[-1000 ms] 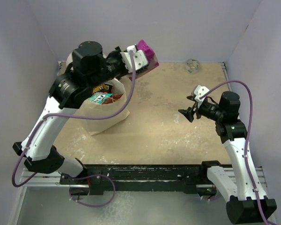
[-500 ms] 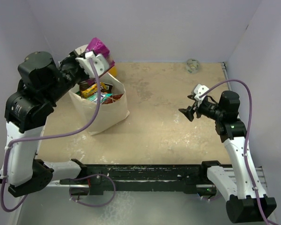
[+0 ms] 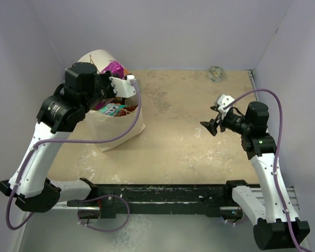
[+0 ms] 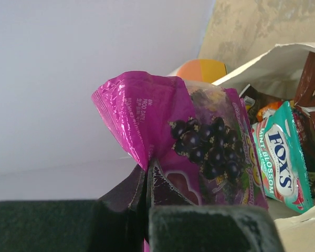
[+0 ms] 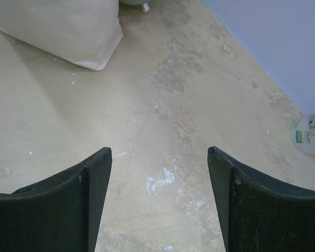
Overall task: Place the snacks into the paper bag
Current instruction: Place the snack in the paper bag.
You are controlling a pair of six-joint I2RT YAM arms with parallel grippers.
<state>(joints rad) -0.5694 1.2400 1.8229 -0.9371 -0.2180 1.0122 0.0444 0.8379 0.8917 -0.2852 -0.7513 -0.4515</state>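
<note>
The beige paper bag stands at the table's back left with its mouth open. Inside it lie a teal packet, a dark brown packet and others. My left gripper is shut on a purple snack packet and holds it just over the bag's mouth at its far side. In the left wrist view the purple packet is pinched by its edge at the gripper, above the teal packet and the bag's rim. My right gripper is open and empty over bare table.
A small clear jar lies at the back right edge and also shows in the right wrist view. A white-and-orange cylinder stands behind the bag by the left wall. The bag's lower corner shows far ahead of the right gripper.
My left gripper has swung left with the purple packet, from the back middle to just over the bag's mouth, and has come lower. The right arm has not moved.
</note>
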